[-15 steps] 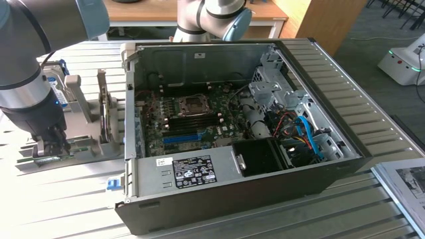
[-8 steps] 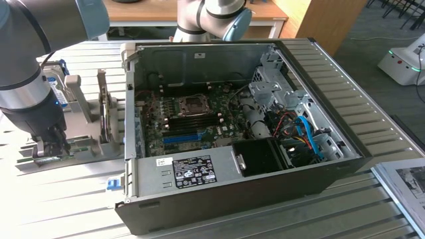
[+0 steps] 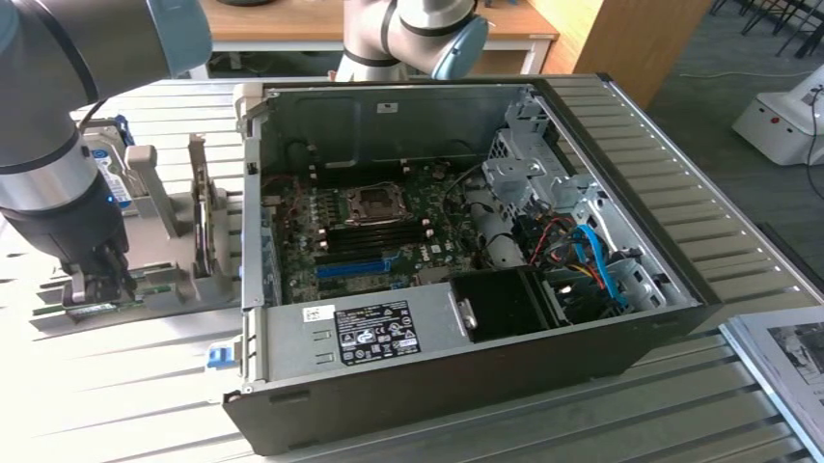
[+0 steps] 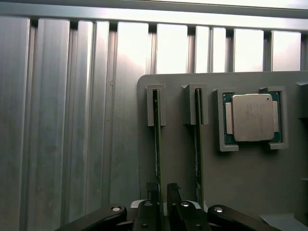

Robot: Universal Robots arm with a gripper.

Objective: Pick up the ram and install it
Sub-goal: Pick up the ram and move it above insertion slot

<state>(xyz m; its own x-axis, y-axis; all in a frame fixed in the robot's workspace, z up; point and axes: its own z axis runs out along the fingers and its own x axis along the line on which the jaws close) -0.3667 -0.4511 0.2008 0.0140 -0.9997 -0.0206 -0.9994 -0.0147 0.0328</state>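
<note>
Surface point(image 3: 721, 193) holds the open computer case point(image 3: 438, 386); beside it, the ram point(image 4: 157, 134) stands on edge in the grey holder point(image 4: 175, 144). Your gripper point(image 4: 163, 190) sits around its middle; whether it grips, you cannot tell. Pull crooked and it could bind or clip the neighbouring stick point(image 4: 198, 134).

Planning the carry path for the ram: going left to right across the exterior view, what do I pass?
gripper → grey parts holder → motherboard in the open case → blue cables → white box
</note>
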